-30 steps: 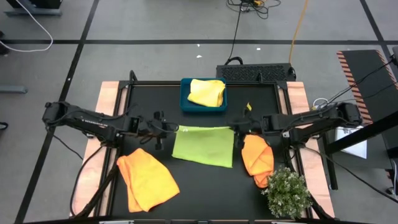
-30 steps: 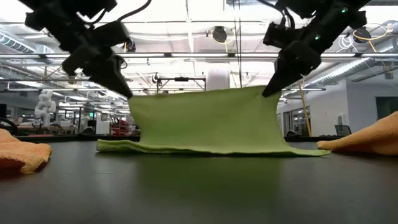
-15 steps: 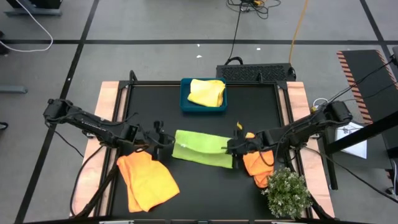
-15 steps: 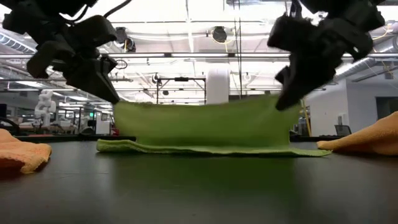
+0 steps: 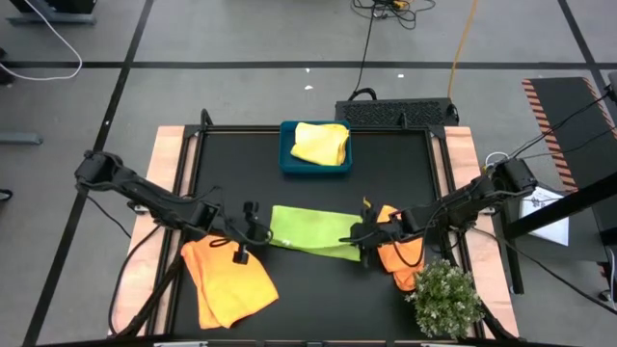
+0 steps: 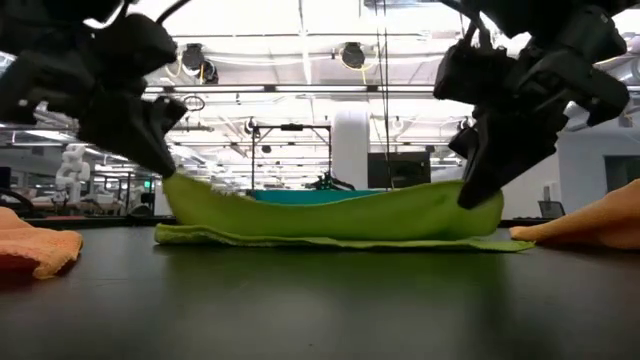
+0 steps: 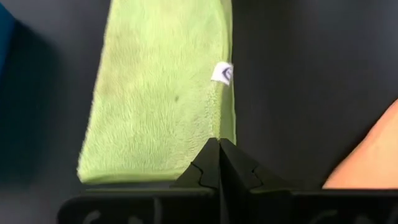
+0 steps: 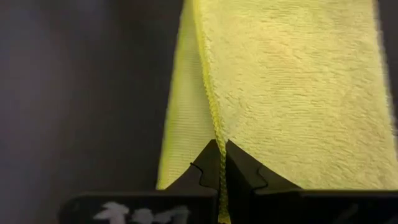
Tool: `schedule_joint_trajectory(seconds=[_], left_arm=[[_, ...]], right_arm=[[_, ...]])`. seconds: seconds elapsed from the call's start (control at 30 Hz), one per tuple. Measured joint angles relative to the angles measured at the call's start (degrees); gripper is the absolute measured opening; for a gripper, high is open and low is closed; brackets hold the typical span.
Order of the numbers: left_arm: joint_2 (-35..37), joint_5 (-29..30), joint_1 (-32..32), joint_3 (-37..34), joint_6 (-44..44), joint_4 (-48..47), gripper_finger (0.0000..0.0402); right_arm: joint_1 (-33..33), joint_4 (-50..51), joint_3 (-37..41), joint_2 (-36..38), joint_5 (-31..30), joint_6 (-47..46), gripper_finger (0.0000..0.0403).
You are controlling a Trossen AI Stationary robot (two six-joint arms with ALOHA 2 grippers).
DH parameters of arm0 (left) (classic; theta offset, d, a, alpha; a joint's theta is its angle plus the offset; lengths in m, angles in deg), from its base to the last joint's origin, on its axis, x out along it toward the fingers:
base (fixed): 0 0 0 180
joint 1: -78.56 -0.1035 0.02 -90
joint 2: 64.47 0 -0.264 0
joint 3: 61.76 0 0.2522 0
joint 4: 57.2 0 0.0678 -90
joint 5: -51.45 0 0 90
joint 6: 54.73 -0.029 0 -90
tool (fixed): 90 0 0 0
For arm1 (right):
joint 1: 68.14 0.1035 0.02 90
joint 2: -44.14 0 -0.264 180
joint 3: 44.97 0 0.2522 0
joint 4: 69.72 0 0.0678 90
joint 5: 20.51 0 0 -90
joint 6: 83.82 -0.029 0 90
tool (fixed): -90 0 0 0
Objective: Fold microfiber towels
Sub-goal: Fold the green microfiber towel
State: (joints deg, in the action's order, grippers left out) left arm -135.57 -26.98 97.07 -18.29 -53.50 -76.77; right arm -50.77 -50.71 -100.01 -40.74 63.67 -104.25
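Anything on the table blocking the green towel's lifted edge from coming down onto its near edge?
Nothing visible does. Both claws, left and right, grip the lime green towel; the orange towels lie off to the sides.

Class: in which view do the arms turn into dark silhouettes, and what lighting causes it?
Low view: the bright ceiling lights behind leave the left arm and right arm as dark silhouettes above the green towel; high view: even light, no glare on the table.

Towels: one lime green with white tag, two orange, one pale yellow. Tray teal. Table black. Plant green.
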Motion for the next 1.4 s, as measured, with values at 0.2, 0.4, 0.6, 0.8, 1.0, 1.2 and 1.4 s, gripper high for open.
schedule_joint_trajectory(seconds=[0.2,0.4,0.6,0.8,1.0,1.2,1.4], left_arm=[[-3.71,0.05,-0.88,-0.02,3.25,0.21,0.0034],[-3.77,-2.86,-1.39,0.0,4.37,1.83,0.0084],[-1.0,-3.36,-1.4,0.0,4.85,1.27,0.0125],[2.78,1.94,-2.72,-0.04,2.33,6.92,0.0131],[1.58,-3.33,-5.17,-3.38,-0.5,17.27,0.0118],[1.62,-6.57,-7.99,-8.9,0.55,30.31,0.0105],[1.62,-7.11,-9.58,-11.9,0.91,37.66,0.0103]], right_arm=[[0.14,-1.76,0.0,0.0,4.42,0.19,0.0013],[0.37,-1.81,0.0,0.0,5.32,0.23,0.0079],[0.36,-1.84,0.0,0.01,6.1,0.56,0.0155],[-1.18,-3.3,0.02,1.54,2.97,4.35,0.017],[-3.17,-8.79,0.02,1.57,1.34,9.61,0.0158],[-3.71,-12.51,0.02,1.68,1.55,12.76,0.0156],[-6.08,-14.91,3.83,1.99,2.96,11.36,0.0156]])
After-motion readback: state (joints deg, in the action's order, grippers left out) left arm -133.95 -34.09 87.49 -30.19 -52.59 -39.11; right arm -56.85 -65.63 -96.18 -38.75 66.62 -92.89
